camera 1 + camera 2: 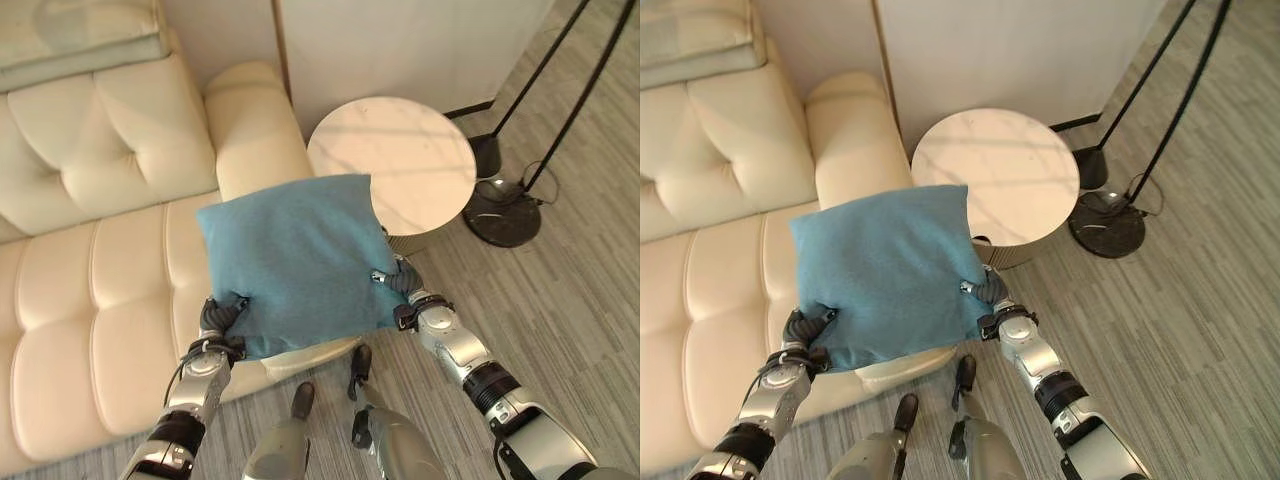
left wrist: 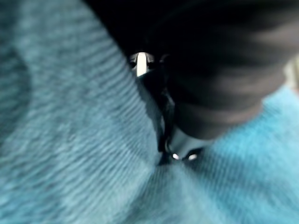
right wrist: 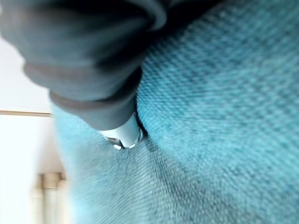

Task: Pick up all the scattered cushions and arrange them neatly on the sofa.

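A teal cushion (image 1: 290,260) hangs in the air over the right end of the cream sofa (image 1: 90,300), beside its armrest (image 1: 255,130). Both hands carry it by its lower corners. My left hand (image 1: 218,320) pinches the lower left corner, its thumb pressed into the cloth (image 2: 70,140). My right hand (image 1: 405,285) pinches the lower right corner, with its thumb on the cushion's front (image 3: 224,116). The fingers of both hands are hidden behind the cushion. A pale green cushion (image 1: 80,35) lies on the sofa's back at the far left.
A round marble side table (image 1: 390,160) stands just right of the armrest, close to my right hand. To the right of it, two black floor-lamp bases (image 1: 500,215) with slanting poles rest on the grey striped floor. A white wall runs behind.
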Available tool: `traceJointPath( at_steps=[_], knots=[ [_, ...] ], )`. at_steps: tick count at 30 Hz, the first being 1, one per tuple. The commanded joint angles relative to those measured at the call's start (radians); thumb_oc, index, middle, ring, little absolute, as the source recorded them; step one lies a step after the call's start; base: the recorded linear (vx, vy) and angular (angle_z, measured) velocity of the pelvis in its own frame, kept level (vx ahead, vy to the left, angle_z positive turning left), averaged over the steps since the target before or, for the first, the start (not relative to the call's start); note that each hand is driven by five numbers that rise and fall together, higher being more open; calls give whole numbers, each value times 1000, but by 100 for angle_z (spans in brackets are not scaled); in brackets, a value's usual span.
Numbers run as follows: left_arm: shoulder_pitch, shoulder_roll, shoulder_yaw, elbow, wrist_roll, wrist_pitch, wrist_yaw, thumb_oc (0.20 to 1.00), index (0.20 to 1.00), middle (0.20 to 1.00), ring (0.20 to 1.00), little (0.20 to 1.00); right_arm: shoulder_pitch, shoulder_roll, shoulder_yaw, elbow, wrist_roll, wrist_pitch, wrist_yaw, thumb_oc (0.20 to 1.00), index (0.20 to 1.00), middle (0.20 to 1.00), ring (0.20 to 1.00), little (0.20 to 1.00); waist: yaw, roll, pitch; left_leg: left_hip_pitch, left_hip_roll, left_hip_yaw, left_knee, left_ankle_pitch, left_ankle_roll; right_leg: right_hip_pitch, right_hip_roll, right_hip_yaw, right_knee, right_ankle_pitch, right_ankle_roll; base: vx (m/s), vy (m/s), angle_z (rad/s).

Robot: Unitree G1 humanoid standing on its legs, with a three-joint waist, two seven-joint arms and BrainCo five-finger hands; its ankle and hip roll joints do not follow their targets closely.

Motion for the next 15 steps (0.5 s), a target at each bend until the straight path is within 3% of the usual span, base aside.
traceJointPath(
  at_steps=[1, 6, 9, 12, 15],
  knots=[
    [-6, 0, 8, -115, -18, -88, -26, 200, 200, 200, 200, 200, 31, 57, -14, -124, 60, -100, 65, 200, 200, 200, 200, 200, -9, 17, -115, 4, 24, 71, -103, 34, -20, 105, -9, 61, 102, -199, 24, 22, 71, -49],
    [108, 7, 79, -246, -1, -83, -53, 200, 200, 200, 200, 200, 129, 40, -37, -260, 47, -107, 114, 200, 200, 200, 200, 200, -18, 17, -139, 36, 22, 138, -97, 12, -6, 109, -1, 128, 98, -175, 43, -43, 117, -53],
    [156, 21, 101, -329, 17, -83, -79, 200, 200, 200, 200, 200, 201, 30, -55, -375, 43, -112, 164, 200, 200, 200, 200, 200, -23, 25, -127, 36, 38, 183, -100, 28, -1, 68, 1, 150, 192, -155, 80, -171, 65, -80],
    [141, 30, 85, -372, 31, -88, -94, 200, 200, 200, 200, 200, 246, 8, -96, -421, 24, -137, 160, 200, 200, 200, 200, 200, -22, 40, -112, 14, 54, 164, -89, 54, 0, 82, 0, 128, 302, -214, 60, -190, 3, -14],
    [132, 23, 66, -411, 22, -86, -107, 200, 200, 200, 200, 200, 284, -13, -145, -447, -5, -148, 151, 200, 200, 200, 200, 200, -9, 34, -132, -36, 38, 108, -71, 77, -2, 153, 19, 158, 382, -270, 32, -173, -72, 62]
  ],
)
